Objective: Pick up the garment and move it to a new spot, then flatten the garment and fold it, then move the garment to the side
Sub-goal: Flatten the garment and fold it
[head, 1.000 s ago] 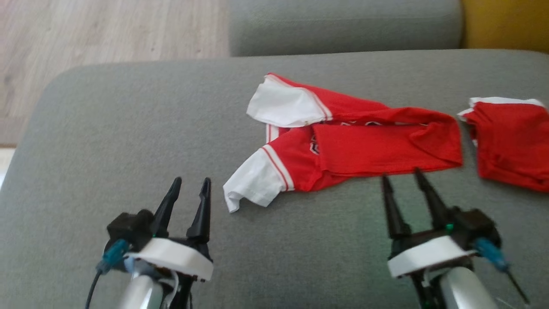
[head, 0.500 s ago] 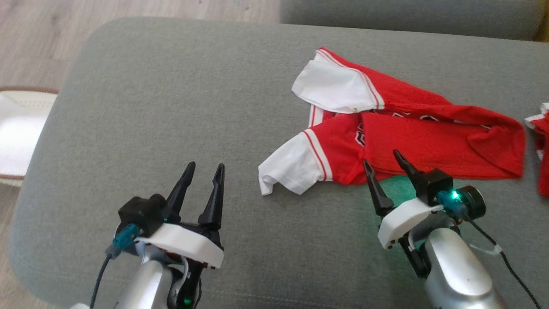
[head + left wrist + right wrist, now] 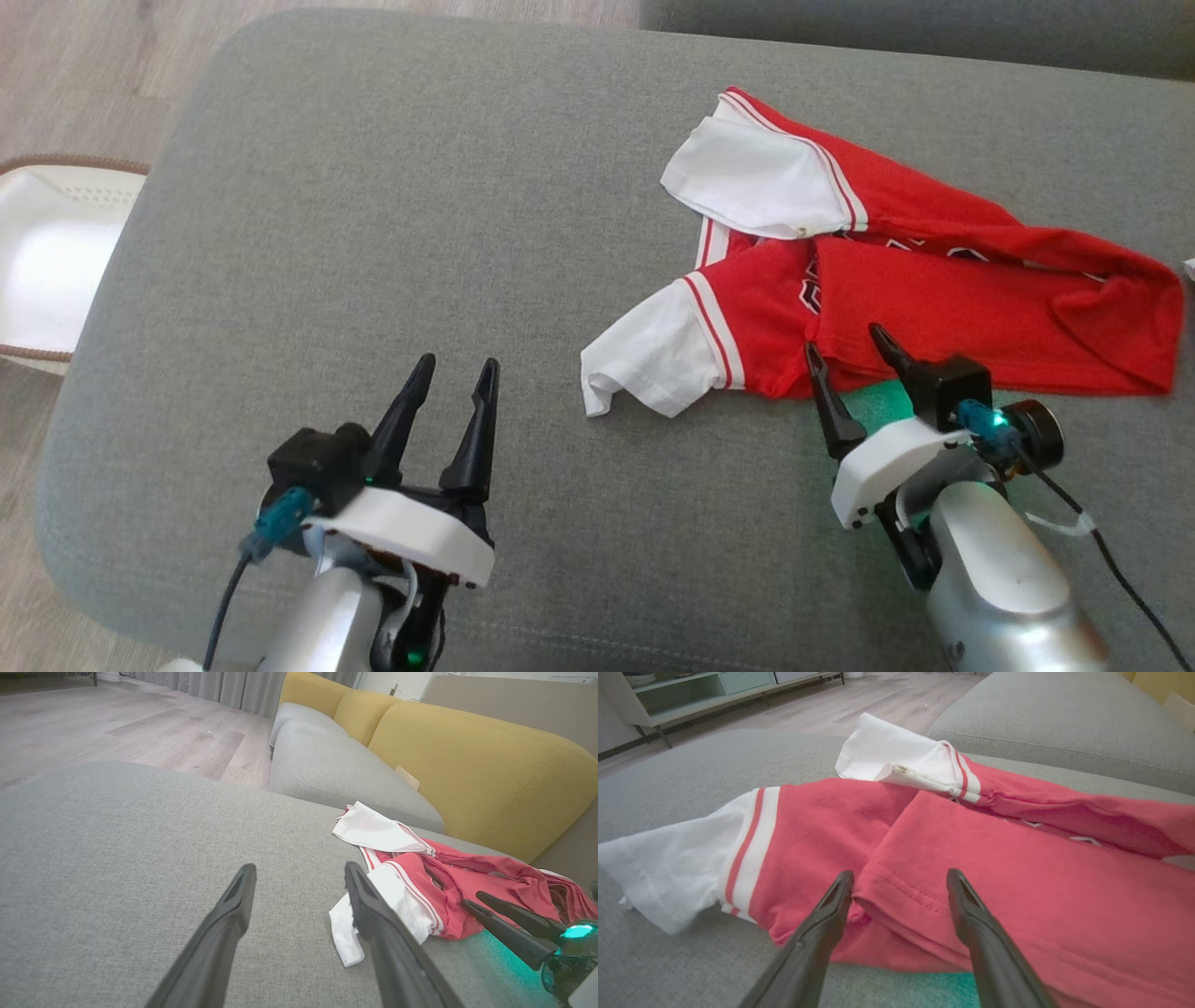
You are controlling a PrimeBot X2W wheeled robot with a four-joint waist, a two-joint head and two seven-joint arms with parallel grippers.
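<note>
A red shirt (image 3: pixel 943 308) with white sleeves lies crumpled and partly folded on the grey cushion (image 3: pixel 373 215), right of centre. My right gripper (image 3: pixel 848 342) is open, its fingertips at the shirt's near hem, and in the right wrist view the red shirt (image 3: pixel 971 858) has its folded edge between the right gripper (image 3: pixel 900 877) tips. My left gripper (image 3: pixel 457 366) stands open over bare cushion, well left of the white sleeve (image 3: pixel 653 359). From the left wrist, the left gripper (image 3: pixel 299 870) frames bare cushion, with the shirt (image 3: pixel 434 877) to its right.
A white basket-like object (image 3: pixel 47 261) sits on the wood floor (image 3: pixel 75 65) off the cushion's left edge. A second grey cushion (image 3: pixel 327 765) and a yellow backrest (image 3: pixel 476 770) lie beyond the shirt. The cushion's left half is bare fabric.
The head camera has swung left and down, shifting the whole scene. My right gripper has moved forward, from just short of the shirt's near hem to over it. The left gripper looks unmoved.
</note>
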